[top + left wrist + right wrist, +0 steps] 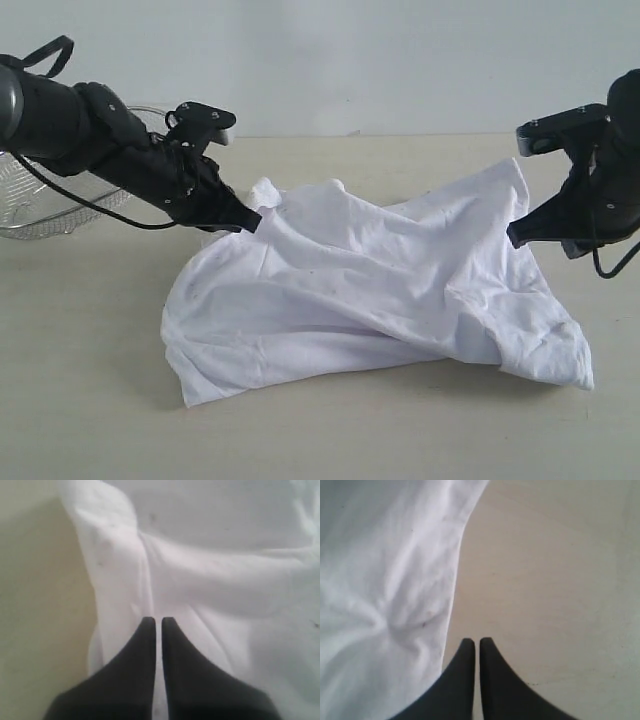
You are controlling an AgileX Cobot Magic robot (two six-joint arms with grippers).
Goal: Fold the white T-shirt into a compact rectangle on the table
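A wire basket (40, 205) sits at the far left of the table (90, 420), partly behind the left arm (90, 135). The left gripper (250, 222) meets the upper left edge of the white T-shirt (370, 290). Its jaws are pressed together, with only a hairline slit between them. The left wrist view shows the tips over white cloth, but it cannot be told whether any cloth is pinched. The T-shirt lies crumpled and wrinkled on the middle of the table, spread between the two grippers. The right gripper (515, 236) sits at the shirt's right edge. Its jaws are pressed together and hold nothing. In the right wrist view the tips are over bare table, just beside the cloth's edge.
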